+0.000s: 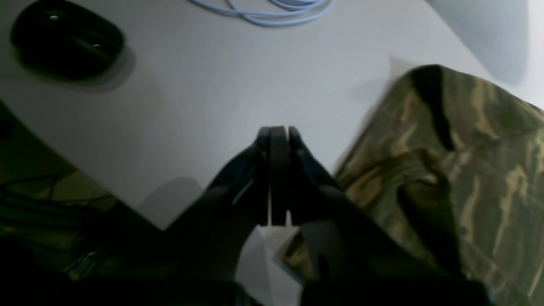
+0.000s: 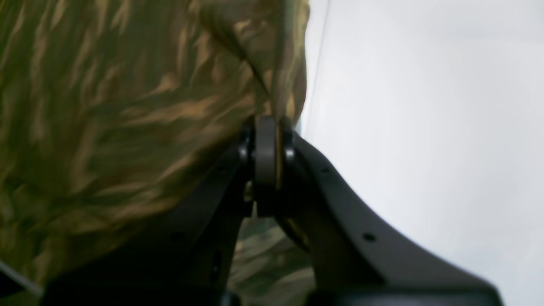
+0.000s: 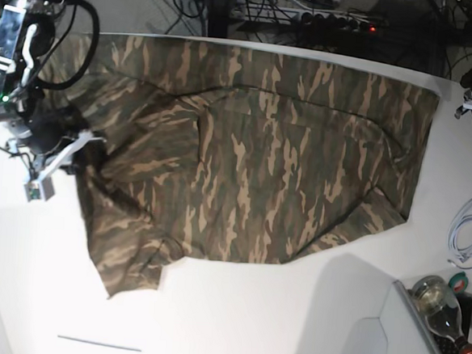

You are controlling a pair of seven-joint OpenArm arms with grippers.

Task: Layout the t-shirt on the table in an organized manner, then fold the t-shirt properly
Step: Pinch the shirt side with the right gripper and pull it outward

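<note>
At shirt edge: right gripper (image 2: 267, 127) pinching t-shirt (image 2: 106, 106); left gripper (image 1: 278, 140) pressed together, empty.

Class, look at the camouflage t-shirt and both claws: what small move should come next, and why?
Probably the right claw, shut on the t-shirt edge, should draw it outward, since that side lies bunched on the table.

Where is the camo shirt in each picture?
Left wrist: the t-shirt fills the right side, beside the shut left gripper.
Right wrist: it covers the left half, pinched in the right gripper.
Base: spread across the middle.
Shared landmark: the white table.
</note>
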